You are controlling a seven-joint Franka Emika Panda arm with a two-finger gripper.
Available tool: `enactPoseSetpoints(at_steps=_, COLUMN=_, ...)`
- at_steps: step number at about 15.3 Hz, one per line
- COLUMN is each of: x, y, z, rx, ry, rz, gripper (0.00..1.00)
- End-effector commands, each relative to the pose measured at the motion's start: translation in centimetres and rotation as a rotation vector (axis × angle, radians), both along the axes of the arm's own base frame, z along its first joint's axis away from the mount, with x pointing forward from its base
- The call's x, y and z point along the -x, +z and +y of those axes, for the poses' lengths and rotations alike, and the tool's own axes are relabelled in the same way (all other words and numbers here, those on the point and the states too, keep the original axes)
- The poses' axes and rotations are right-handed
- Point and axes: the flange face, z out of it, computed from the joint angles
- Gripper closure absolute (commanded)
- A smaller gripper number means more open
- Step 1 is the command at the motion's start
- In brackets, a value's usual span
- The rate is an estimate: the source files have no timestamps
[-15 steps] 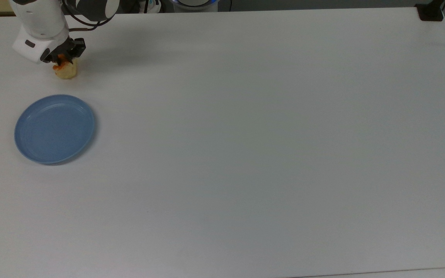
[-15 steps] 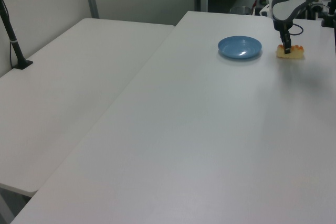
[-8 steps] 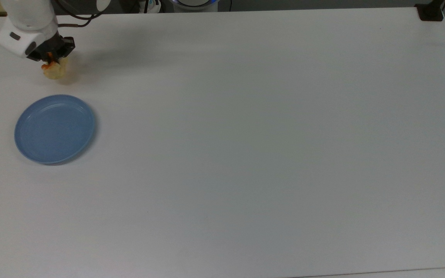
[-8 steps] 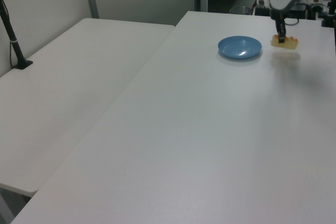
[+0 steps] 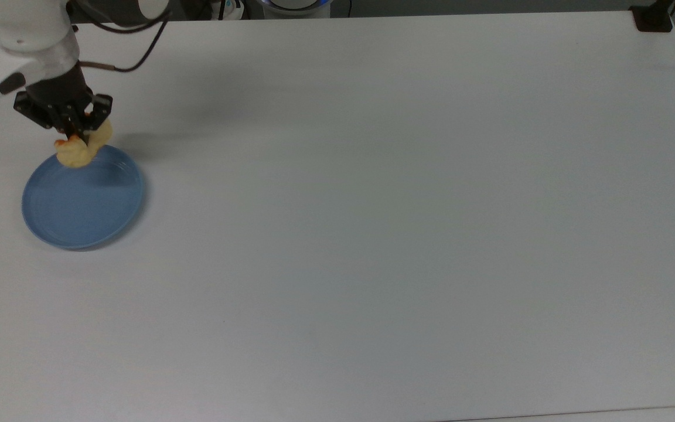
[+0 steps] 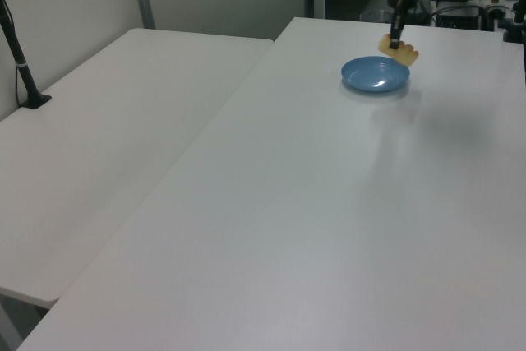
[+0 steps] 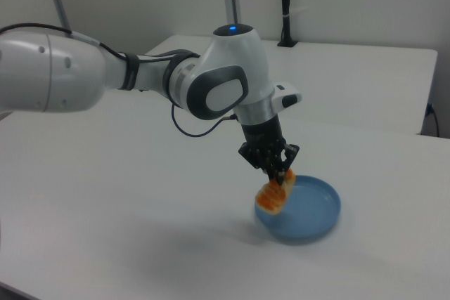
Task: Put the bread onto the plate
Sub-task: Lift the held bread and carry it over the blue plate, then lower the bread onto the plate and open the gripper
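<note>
End effector (image 7: 279,173) clamped on the bread (image 7: 275,192), aloft above the plate (image 7: 314,210) rim; no legible writing.

Three fixed cameras around one white worktop (image 5: 372,234)

The top view looks almost straight down from high above, taking in nearly the whole worktop, with the robot arm (image 5: 27,35) entering at the top view's upper left corner; the left view stands low and far back at one end, looking along the worktop's length toward the arm, with a second table (image 6: 107,121) on the left view's left; the right view sits nearest, at about arm height, facing the arm's side; all three share the blue plate (image 5: 82,202), the bread (image 7: 274,193) above its rim, and the hand (image 6: 394,39).
</note>
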Motion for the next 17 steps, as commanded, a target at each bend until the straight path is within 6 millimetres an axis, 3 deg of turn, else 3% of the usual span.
enactPoseSetpoints(at_steps=1, x=-3.4, y=-2.8, z=0.8, rx=0.027, ry=-0.059, rz=-0.046, gripper=0.86)
enactPoseSetpoints(at_steps=7, x=-5.2, y=-6.7, z=2.0, rx=0.056, ry=-0.103, rz=-0.085, gripper=0.84)
enactPoseSetpoints(at_steps=8, x=-5.3, y=-6.7, z=2.3, rx=0.052, ry=-0.103, rz=-0.088, gripper=0.7)
enactPoseSetpoints(at_steps=9, x=-5.3, y=-6.7, z=2.3, rx=0.049, ry=-0.109, rz=-0.09, gripper=0.05)
enactPoseSetpoints(at_steps=11, x=-5.3, y=-6.5, z=2.2, rx=0.054, ry=-0.11, rz=-0.09, gripper=0.0)
enactPoseSetpoints(at_steps=12, x=-5.2, y=-5.7, z=2.2, rx=0.048, ry=-0.118, rz=-0.103, gripper=0.0)
enactPoseSetpoints(at_steps=15, x=-3.6, y=-0.7, z=2.9, rx=-0.005, ry=-0.232, rz=-0.163, gripper=0.0)
enactPoseSetpoints(at_steps=17, x=-1.4, y=4.5, z=3.9, rx=-0.065, ry=-0.298, rz=-0.15, gripper=0.0)
